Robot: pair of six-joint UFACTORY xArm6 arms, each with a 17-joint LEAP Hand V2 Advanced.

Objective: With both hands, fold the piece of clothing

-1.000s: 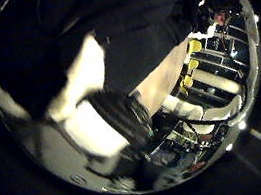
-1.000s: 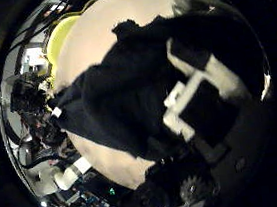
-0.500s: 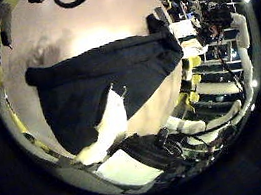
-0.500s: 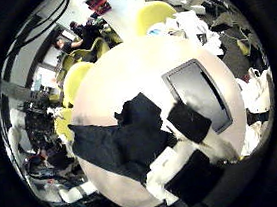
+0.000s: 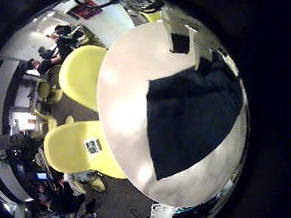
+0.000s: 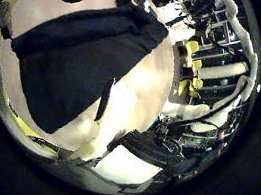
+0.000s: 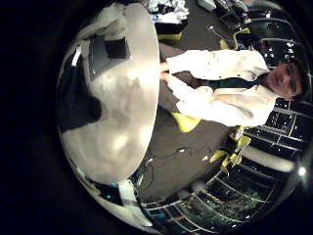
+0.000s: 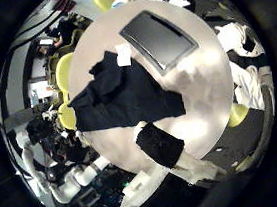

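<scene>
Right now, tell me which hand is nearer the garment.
Left. The left hand is close over the garment, which fills much of its view; the right hand is farther, seeing the whole table.

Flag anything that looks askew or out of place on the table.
The black garment lies on the round table bunched and uneven, its outline ragged and one corner sticking out toward the grey tray. It does not look like a neat fold. Nothing appears spilled or damaged.
</scene>
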